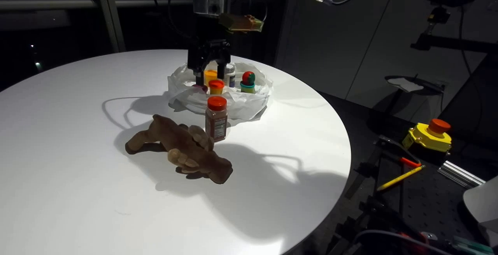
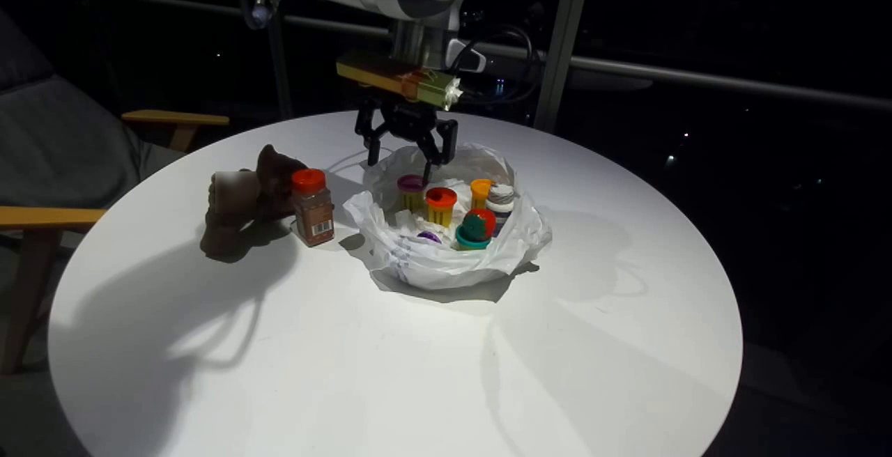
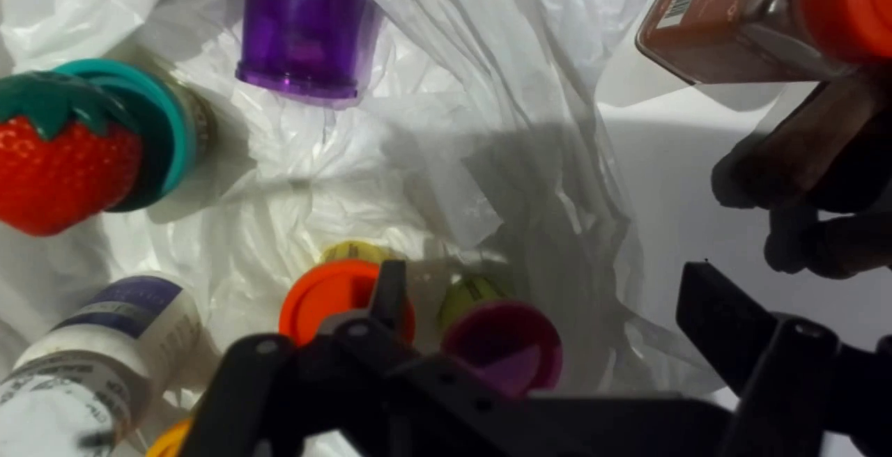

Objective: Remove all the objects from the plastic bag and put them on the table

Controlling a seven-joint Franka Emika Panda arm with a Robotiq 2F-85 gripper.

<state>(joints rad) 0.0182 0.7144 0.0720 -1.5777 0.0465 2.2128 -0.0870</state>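
Note:
The white plastic bag (image 1: 249, 109) lies opened out on the table; it also shows in an exterior view (image 2: 439, 272). Inside stand a magenta-lidded tub (image 3: 512, 345), an orange-lidded tub (image 3: 324, 300), a yellow-lidded tub (image 2: 480, 192), a white bottle (image 3: 139, 331) and a teal tub (image 3: 178, 133) with a toy strawberry (image 3: 66, 157) on it. A purple container (image 3: 303, 28) lies in the bag. My gripper (image 2: 401, 164) is open, pointing down above the magenta-lidded tub. In the wrist view the fingers (image 3: 543, 276) are wide apart, one overlapping the orange lid; contact is unclear.
A red-lidded spice bottle (image 1: 216, 121) stands on the table (image 1: 97, 200) beside the bag. A brown plush toy (image 1: 181, 144) lies next to it. A chair (image 2: 63, 143) stands beyond the table edge.

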